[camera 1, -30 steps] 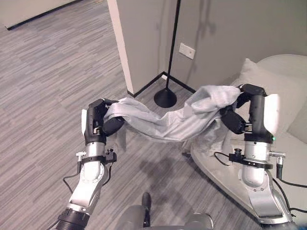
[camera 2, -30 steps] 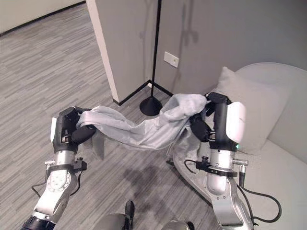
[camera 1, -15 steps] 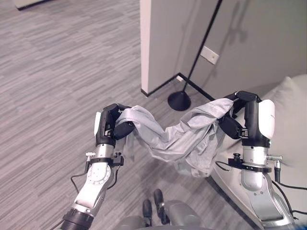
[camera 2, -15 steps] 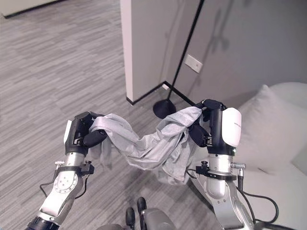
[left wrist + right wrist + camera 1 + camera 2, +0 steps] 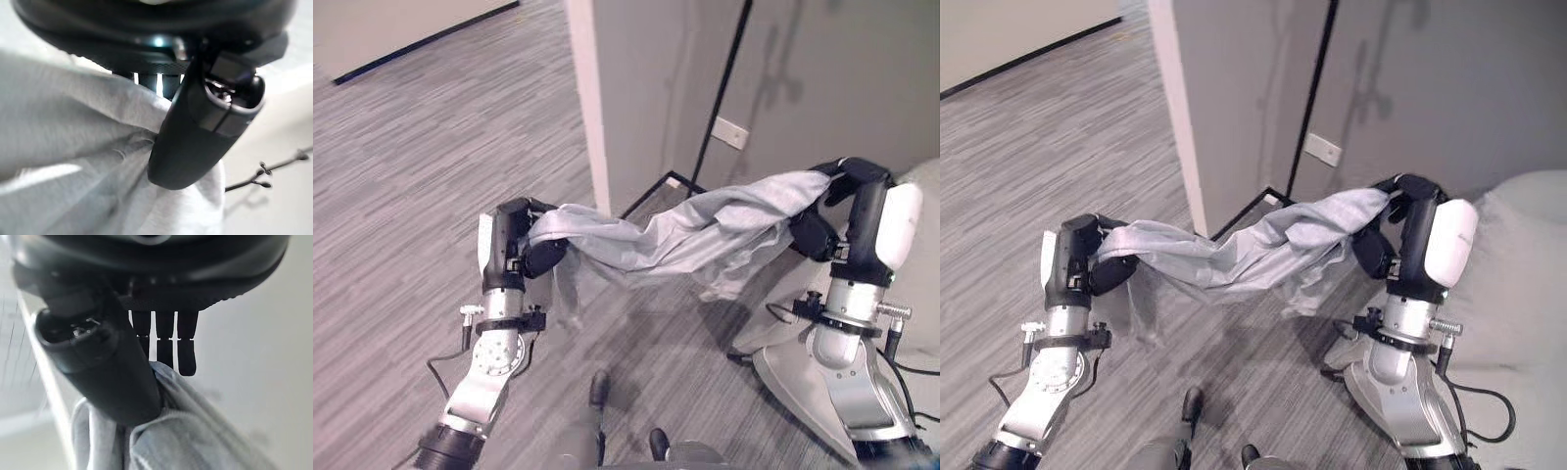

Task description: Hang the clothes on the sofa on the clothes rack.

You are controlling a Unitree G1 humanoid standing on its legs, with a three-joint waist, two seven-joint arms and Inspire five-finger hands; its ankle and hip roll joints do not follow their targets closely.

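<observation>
A light grey garment (image 5: 675,240) hangs stretched in the air between my two hands, sagging in the middle with a loose fold drooping below. My left hand (image 5: 514,250) is shut on one end of it, fingers and thumb (image 5: 195,132) curled round the cloth (image 5: 73,161). At the other end my right hand (image 5: 837,211) is raised higher and is shut on the cloth (image 5: 171,431), its thumb (image 5: 107,377) pressing the fabric. A thin black pole (image 5: 724,88) of the clothes rack rises behind the garment by the wall corner.
A grey wall corner (image 5: 597,108) with a white edge stands just behind the garment. A wall socket (image 5: 731,133) sits low on the wall. The pale sofa (image 5: 1518,294) lies at the right edge. Open grey plank floor (image 5: 411,157) stretches to the left.
The camera has shifted, so the wall corner and pole look closer. My right hand has come down with its end of the garment, and the cloth is pulled straighter between the hands.
</observation>
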